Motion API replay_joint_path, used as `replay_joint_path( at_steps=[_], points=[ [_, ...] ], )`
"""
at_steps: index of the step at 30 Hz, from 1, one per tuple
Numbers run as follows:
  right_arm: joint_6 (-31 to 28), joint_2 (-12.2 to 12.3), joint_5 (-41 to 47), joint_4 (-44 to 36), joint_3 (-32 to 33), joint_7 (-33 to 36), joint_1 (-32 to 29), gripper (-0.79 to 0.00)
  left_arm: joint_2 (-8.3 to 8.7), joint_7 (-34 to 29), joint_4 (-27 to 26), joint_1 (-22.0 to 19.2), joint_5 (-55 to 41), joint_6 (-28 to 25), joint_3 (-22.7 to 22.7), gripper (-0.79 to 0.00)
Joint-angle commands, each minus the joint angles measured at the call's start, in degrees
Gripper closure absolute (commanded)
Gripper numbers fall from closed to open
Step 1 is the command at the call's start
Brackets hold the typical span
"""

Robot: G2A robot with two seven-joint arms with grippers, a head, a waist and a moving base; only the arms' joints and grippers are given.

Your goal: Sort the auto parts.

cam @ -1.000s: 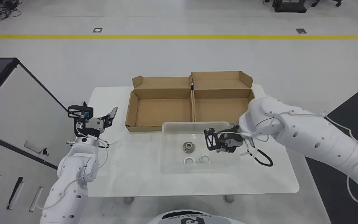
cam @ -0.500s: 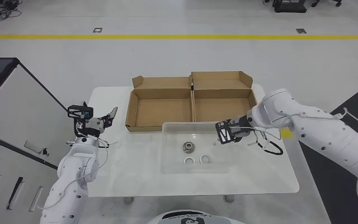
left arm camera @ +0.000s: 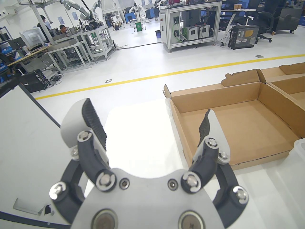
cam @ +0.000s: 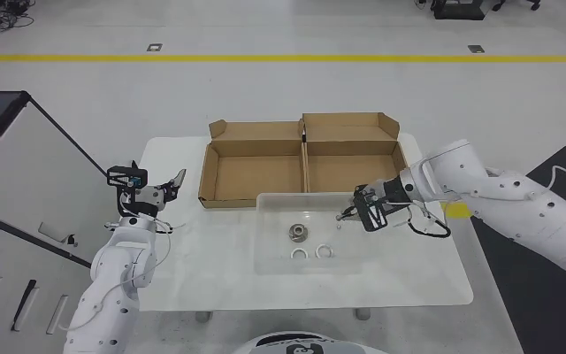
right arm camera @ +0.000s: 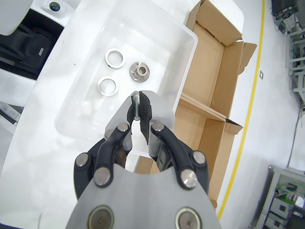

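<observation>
Right gripper (right arm camera: 139, 97) clamps a threaded bolt (right arm camera: 136, 107) above the clear bin (right arm camera: 166, 16), mid-sort; next it likely needs carrying over a cardboard box (cam: 349, 173) and releasing.

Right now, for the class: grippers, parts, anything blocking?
Right gripper shut on bolt, over bin. Left gripper open, at table edge. Two rings, flange in bin. Way to boxes looks open.

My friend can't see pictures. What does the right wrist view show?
The right gripper pinches a threaded bolt over a clear plastic bin. In the bin lie two metal rings and a flanged metal hub. Two open cardboard boxes sit beside the bin.
</observation>
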Motion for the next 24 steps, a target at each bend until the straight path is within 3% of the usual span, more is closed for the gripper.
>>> replay_joint_path(
  at_steps=[1,14,24],
  points=[
    [0.0,-0.02,1.31,-0.04,0.03,2.64,-0.02,0.0,0.0,0.0,0.0,0.0,0.0,0.0,0.0,-0.785],
    [2.15,-0.9,1.98,1.32,0.59,1.66,-1.03,0.0,0.0,0.0,0.0,0.0,0.0,0.0,0.0,-0.785],
    [1.19,-7.25,-2.17,5.84,0.51,-3.59,2.7,0.0,0.0,0.0,0.0,0.0,0.0,0.0,0.0,-0.785]
  ],
)
